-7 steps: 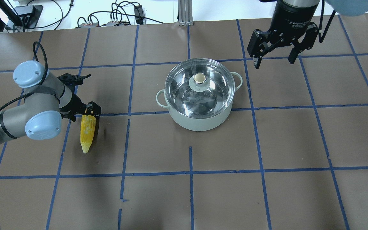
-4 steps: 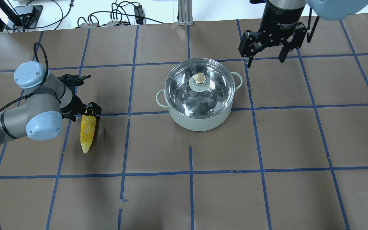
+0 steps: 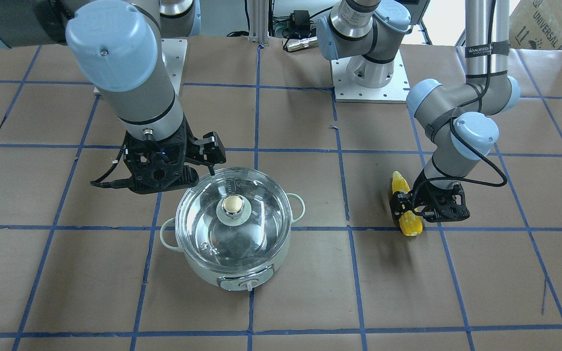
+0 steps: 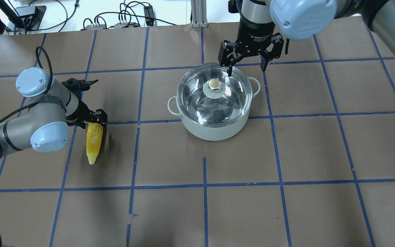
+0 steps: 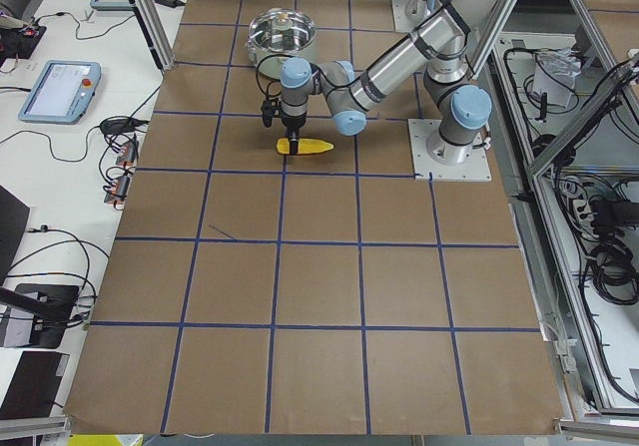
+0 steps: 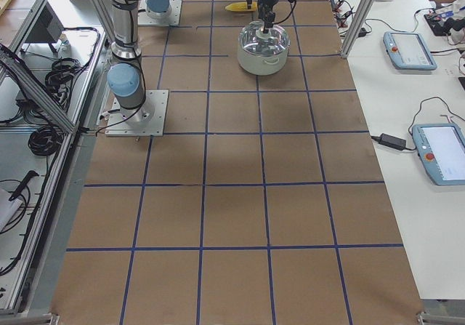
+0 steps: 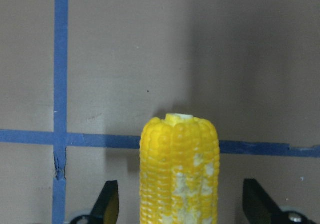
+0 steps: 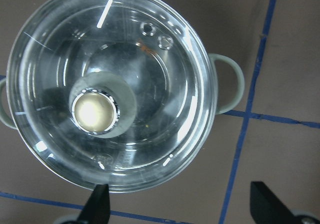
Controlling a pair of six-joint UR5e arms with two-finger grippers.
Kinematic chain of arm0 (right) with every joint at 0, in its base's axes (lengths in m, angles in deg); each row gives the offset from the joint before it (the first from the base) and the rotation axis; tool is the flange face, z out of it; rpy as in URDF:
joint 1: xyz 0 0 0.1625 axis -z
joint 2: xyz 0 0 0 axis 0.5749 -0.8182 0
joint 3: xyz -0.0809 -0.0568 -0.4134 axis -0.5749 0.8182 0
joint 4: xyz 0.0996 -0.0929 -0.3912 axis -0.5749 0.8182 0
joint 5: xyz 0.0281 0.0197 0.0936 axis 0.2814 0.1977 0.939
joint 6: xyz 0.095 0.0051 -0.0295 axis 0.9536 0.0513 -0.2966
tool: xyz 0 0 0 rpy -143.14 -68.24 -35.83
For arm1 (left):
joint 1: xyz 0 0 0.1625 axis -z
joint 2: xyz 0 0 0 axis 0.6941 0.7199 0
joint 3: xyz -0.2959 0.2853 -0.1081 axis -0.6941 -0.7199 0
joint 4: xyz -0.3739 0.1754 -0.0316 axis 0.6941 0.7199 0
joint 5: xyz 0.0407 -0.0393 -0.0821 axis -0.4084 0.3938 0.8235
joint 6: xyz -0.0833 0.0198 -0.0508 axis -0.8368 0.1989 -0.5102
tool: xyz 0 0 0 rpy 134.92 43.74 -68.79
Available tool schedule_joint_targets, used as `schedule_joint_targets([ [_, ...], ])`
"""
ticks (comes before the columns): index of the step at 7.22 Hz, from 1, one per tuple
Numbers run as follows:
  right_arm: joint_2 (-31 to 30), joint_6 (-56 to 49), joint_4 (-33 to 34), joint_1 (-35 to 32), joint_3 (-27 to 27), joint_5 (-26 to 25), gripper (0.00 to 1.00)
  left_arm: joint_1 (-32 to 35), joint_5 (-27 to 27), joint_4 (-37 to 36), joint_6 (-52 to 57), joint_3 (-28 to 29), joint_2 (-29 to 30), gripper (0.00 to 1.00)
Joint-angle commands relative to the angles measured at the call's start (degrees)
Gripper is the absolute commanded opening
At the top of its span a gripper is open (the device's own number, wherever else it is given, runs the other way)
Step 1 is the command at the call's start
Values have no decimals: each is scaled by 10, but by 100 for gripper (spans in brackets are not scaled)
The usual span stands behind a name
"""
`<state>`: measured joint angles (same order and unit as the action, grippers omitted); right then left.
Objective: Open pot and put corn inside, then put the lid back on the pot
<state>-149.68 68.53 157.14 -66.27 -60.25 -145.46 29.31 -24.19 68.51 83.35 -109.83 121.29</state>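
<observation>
Taped brown table [image 4: 286, 154]: right gripper [image 4: 247, 70] is hovering, jaws apart, beside lidded pot [image 4: 214, 132].
Left gripper [image 4: 96, 122] is straddling corn [image 4: 93, 144], jaws apart.

The desk [image 5: 319, 306] wore brown paper, squared off by blue tape lines [image 5: 329, 241]. Seen from the left end, a white bench [image 5: 60, 187] ran along 9 o'clock carrying a tablet [image 5: 58, 77] and loose cables [image 5: 50, 142]. An aluminium post [image 5: 148, 17] leaned at 11 o'clock.
</observation>
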Motion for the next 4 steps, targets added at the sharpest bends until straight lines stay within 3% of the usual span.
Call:
schedule_joint_targets([
  [1, 10, 42, 25, -36, 0, 14, 100, 1, 0, -2, -1, 1, -2, 29],
  [2, 21, 59, 48, -59, 1, 3, 100, 0, -3, -2, -1, 4, -4, 15],
  [3, 32, 86, 57, -79, 2, 1, 100, 3, -6, 6, -5, 15, -5, 14],
  [4, 47, 118, 86, -94, 0, -3, 100, 13, -11, 64, -12, 44, -16, 13],
])
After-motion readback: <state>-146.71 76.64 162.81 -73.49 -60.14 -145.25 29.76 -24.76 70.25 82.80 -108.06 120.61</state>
